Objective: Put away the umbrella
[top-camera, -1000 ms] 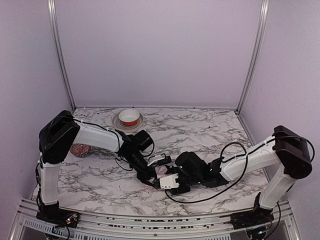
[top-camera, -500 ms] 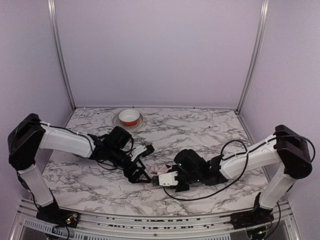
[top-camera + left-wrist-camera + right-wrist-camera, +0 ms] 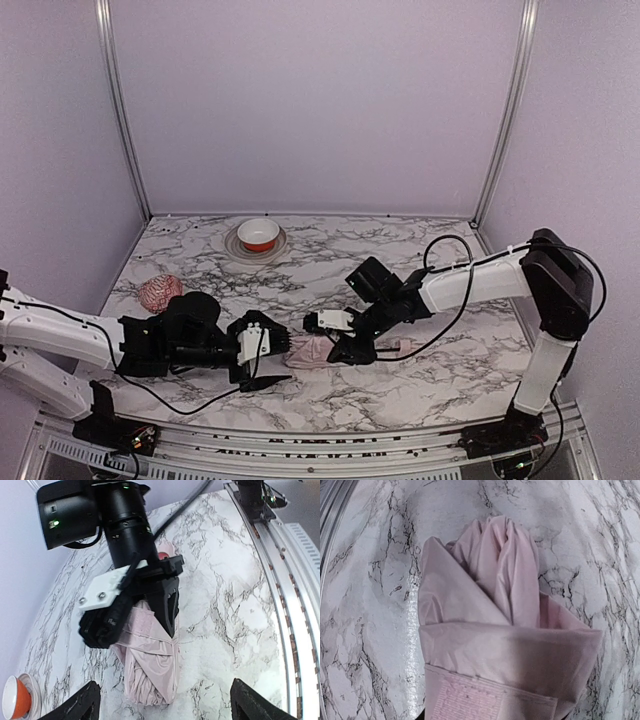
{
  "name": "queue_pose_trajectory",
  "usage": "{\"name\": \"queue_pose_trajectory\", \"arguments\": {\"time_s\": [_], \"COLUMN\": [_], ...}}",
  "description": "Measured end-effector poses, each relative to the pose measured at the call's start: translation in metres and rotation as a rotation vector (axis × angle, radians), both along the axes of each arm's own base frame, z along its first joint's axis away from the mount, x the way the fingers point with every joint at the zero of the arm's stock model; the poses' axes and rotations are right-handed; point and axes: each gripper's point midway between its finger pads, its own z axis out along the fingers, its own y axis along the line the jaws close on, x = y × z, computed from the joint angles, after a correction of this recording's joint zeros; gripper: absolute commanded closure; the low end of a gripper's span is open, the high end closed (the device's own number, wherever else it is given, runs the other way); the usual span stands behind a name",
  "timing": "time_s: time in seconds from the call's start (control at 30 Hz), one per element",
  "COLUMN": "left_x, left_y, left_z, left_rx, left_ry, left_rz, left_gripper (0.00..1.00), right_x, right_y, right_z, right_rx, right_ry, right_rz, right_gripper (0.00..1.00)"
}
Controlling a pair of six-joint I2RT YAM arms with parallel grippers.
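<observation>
The umbrella (image 3: 150, 672), a folded pale pink bundle lying on the marble desk (image 3: 225, 590), is clasped near its middle between the right jaws, and its free end points into the gap of the left jaws, which stand wide apart, near but not touching it.

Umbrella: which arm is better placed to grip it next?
Left. The right gripper sits directly over the umbrella, its fingers already closed on the folded fabric. The left gripper is open and stops short of the bundle, not touching it.
</observation>
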Motion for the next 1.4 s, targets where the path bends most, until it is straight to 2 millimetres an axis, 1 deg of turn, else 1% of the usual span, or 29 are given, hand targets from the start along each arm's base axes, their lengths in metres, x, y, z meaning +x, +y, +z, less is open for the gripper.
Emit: {"name": "queue_pose_trajectory", "arguments": {"time_s": [0.07, 0.13, 0.3, 0.43, 0.53, 0.73, 0.8, 0.83, 0.9, 1.0, 1.03, 1.13, 1.2, 1.23, 1.27, 1.33, 1.4], "left_x": [-0.002, 0.0, 0.017, 0.03, 0.033, 0.039, 0.041, 0.041, 0.043, 0.044, 0.044, 0.041, 0.04, 0.04, 0.04, 0.04, 0.04], "left_y": [-0.005, -0.013, -0.033, -0.039, -0.039, -0.047, -0.049, -0.051, -0.055, -0.058, -0.057, -0.056, -0.056, -0.057, -0.057, -0.058, -0.059], "left_z": [-0.011, -0.025, -0.06, -0.085, -0.095, -0.098, -0.099, -0.1, -0.104, -0.109, -0.11, -0.115, -0.116, -0.116, -0.116, -0.117, -0.117], "left_rx": [0.062, 0.132, 0.28, 0.367, 0.4, 0.421, 0.421, 0.422, 0.428, 0.438, 0.439, 0.446, 0.447, 0.445, 0.443, 0.441, 0.437], "left_ry": [-0.061, -0.107, -0.168, -0.162, -0.139, -0.08, -0.057, -0.04, 0.0, 0.06, 0.079, 0.134, 0.155, 0.165, 0.172, 0.181, 0.187], "left_rz": [-0.018, -0.024, 0.001, 0.037, 0.05, 0.081, 0.085, 0.081, 0.077, 0.062, 0.057, 0.035, 0.02, 0.014, 0.009, 0.0, -0.009], "left_gripper": [0.02, 0.01, 0.01, 0.01, 0.01, 0.02, 0.12, 0.21, 0.33, 0.38, 0.41, 0.62, 0.65, 0.68, 0.72, 0.85, 0.92], "right_x": [0.0, -0.003, -0.018, -0.019, -0.019, -0.017, -0.016, -0.016, -0.017, -0.017, -0.016, -0.013, -0.013, -0.013, -0.012, -0.012, -0.01], "right_y": [0.001, 0.003, 0.006, 0.007, 0.007, 0.006, 0.004, 0.004, 0.004, 0.004, 0.004, 0.003, 0.002, 0.002, 0.001, 0.001, -0.001], "right_z": [-0.001, -0.001, -0.003, -0.002, -0.002, -0.001, -0.002, -0.001, -0.002, -0.001, -0.001, 0.0, 0.0, 0.0, 0.0, 0.0, -0.001], "right_rx": [0.003, 0.008, 0.017, 0.02, 0.017, 0.022, 0.021, 0.023, 0.021, 0.023, 0.026, 0.03, 0.03, 0.031, 0.032, 0.031, 0.026], "right_ry": [0.074, 0.128, 0.232, 0.267, 0.286, 0.338, 0.355, 0.357, 0.355, 0.35, 0.348, 0.345, 0.349, 0.353, 0.357, 0.363, 0.375], "right_rz": [0.0, 0.01, 0.048, 0.052, 0.055, 0.056, 0.049, 0.049, 0.052, 0.056, 0.055, 0.049, 0.046, 0.044, 0.041, 0.034, 0.015], "right_gripper": [0.85, 0.85, 0.85, 0.85, 0.85, 0.84, 0.81, 0.79, 0.78, 0.77, 0.77, 0.75, 0.73, 0.7, 0.67, 0.56, 0.45]}}
